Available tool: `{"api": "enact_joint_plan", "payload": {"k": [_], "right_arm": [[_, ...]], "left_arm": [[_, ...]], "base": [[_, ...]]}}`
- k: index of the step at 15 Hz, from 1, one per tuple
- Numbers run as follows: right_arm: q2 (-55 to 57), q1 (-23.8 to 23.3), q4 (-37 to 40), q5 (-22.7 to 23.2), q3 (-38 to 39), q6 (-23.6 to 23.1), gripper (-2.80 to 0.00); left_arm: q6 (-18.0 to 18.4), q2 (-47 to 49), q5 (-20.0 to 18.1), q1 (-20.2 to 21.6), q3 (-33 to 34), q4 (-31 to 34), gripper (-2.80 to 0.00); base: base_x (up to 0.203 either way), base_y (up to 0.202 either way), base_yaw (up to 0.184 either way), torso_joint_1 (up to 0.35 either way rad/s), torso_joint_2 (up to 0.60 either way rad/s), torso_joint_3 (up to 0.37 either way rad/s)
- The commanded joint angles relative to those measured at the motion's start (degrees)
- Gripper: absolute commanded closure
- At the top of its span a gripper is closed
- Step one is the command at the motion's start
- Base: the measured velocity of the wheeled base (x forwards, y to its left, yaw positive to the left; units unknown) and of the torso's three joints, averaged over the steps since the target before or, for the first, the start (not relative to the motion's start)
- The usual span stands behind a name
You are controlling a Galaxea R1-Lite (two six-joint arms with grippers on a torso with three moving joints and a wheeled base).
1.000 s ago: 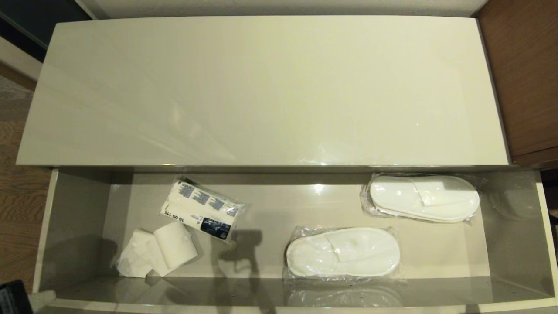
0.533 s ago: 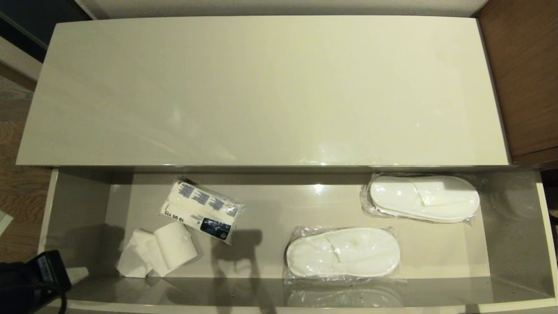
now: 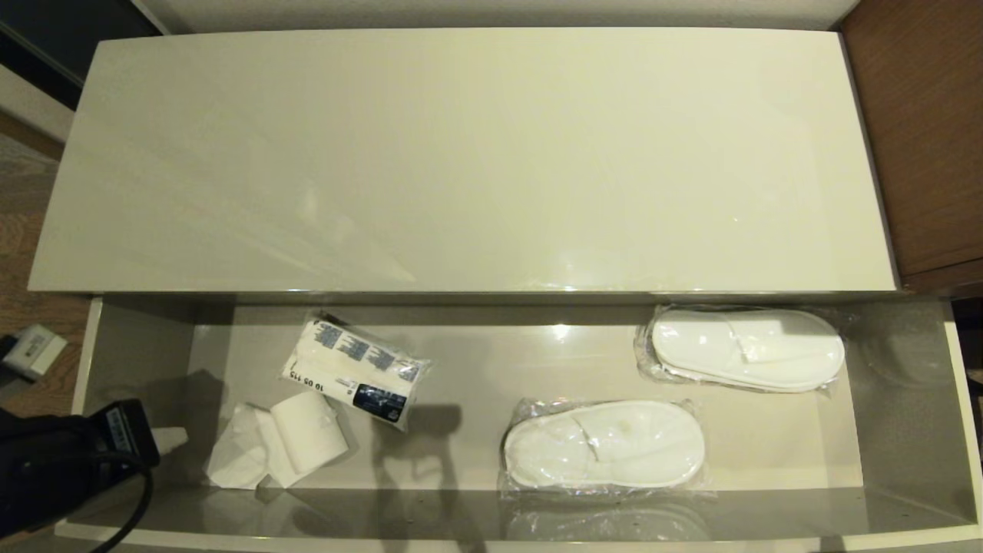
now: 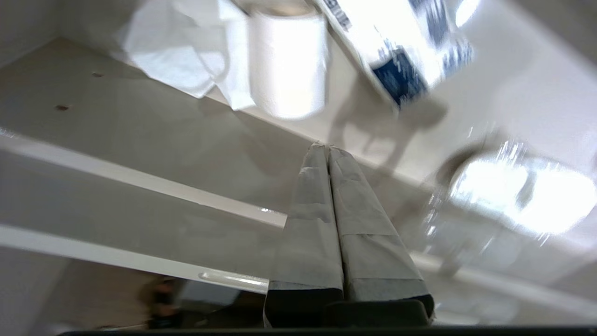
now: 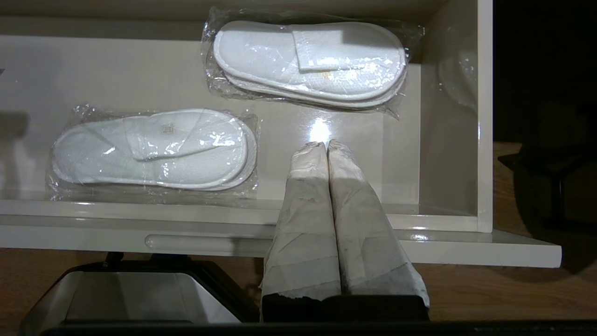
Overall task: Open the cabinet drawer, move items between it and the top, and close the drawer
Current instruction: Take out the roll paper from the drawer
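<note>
I see the cabinet drawer pulled open under the bare top. Nearest me, my left gripper hovers pinched shut and empty at the drawer's front-left edge, my right gripper likewise closed at the front right. Farther in lie the paper roll, a printed packet and two wrapped slipper pairs.

paper roll left in drawer, slipper pairs right

The cabinet drawer stands open — two slipper pairs, paper roll inside — left arm at its corner.
</note>
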Motion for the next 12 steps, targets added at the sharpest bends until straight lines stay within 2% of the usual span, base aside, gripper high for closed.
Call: {"api": "enact_joint_plan", "payload": {"k": [1,6,7,8,10,12], "right_arm": [[0.09,0.01,-0.04,0.08,0.09,-0.12,0.00],[0.09,0.09,-0.04,0.08,0.09,-0.12,0.00],[0.09,0.09,-0.04,0.08,0.09,-0.12,0.00],[0.09,0.09,-0.04,0.08,0.09,-0.12,0.00],[0.09,0.09,-0.04,0.08,0.09,-0.21,0.00],[0.09,0.09,-0.04,0.08,0.09,-0.21,0.00]], "left_arm": [[0.37,1.87,0.17,-0.33,-0.05,-0.08,0.00],[-2.07,5.97,0.25,-0.24,-0.57,-0.31,0.00],[-3.63,6.20,-0.01,-0.21,-1.14,-0.31,0.00],[-6.95,6.89,-0.38,-0.09,-2.27,-0.31,0.00],[-8.34,7.74,-0.40,0.40,-2.95,-0.34,0.00],[-12.07,11.33,-0.29,1.77,-4.96,-0.39,0.00]], "base": [[0.000,0.000,0.000,0.000,0.00,0.000],[0.000,0.000,0.000,0.000,0.00,0.000],[0.000,0.000,0.000,0.000,0.00,0.000],[0.000,0.000,0.000,0.000,0.00,0.000],[0.000,0.000,0.000,0.000,0.00,0.000],[0.000,0.000,0.000,0.000,0.00,0.000]]}}
